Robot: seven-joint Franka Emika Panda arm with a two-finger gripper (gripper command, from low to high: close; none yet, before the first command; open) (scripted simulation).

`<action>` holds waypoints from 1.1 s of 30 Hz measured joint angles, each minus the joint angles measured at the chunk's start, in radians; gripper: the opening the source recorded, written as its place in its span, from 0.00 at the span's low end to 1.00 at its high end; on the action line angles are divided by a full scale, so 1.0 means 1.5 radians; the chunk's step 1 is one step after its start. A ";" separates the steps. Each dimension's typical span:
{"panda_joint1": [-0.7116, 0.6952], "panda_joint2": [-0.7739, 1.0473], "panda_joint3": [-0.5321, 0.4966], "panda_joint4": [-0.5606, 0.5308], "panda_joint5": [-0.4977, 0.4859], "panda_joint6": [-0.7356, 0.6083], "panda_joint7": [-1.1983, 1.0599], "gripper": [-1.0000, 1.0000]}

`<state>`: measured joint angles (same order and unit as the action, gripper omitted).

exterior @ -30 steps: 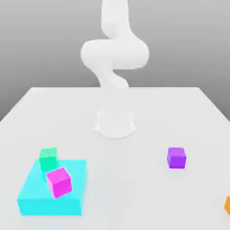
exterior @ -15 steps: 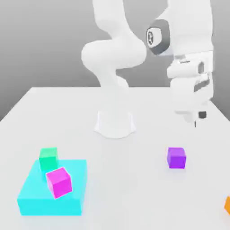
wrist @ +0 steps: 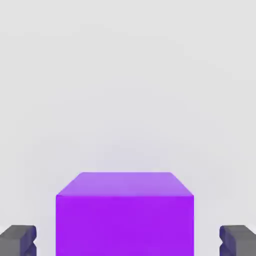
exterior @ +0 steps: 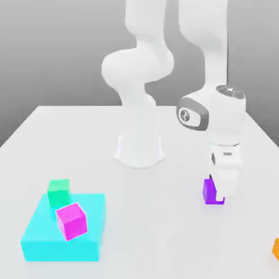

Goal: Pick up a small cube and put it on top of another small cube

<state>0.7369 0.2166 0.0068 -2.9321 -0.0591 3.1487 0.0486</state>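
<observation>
The small violet cube (exterior: 207, 190) rests on the white table towards the exterior view's right. My gripper (exterior: 216, 194) has come down over it, with a finger on either side. In the hand view the cube (wrist: 125, 215) sits squarely between the two dark fingertips (wrist: 19, 239), and a gap shows on both sides, so the gripper is open and touches nothing. A small green cube (exterior: 58, 192) and a pinker magenta cube (exterior: 71, 220) stand at the exterior view's left.
The green and magenta cubes sit on and by a flat cyan block (exterior: 90, 240). An orange cube (exterior: 276, 248) pokes in at the right edge. The arm's white base (exterior: 139, 150) stands mid-table, behind the cubes.
The hand came into view at the upper right, then dropped straight down onto the violet cube, with its fingers now on either side. No cube has moved.
</observation>
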 joint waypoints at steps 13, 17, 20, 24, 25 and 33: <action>-0.022 -0.154 0.037 -0.026 0.047 -0.129 -0.034 0.00; -0.059 -0.228 -0.008 -0.021 0.031 -0.204 -0.084 0.00; -0.125 -0.263 -0.072 0.001 -0.003 -0.256 -0.157 0.00; -0.217 -0.307 -0.160 0.032 -0.051 -0.323 -0.258 0.00; -0.241 -0.318 -0.182 0.039 -0.063 -0.340 -0.284 0.00; -0.430 -0.393 -0.360 0.100 -0.158 -0.468 -0.489 0.00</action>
<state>0.0920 -0.3725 -0.5330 -2.7824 -0.2957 2.4462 -0.6852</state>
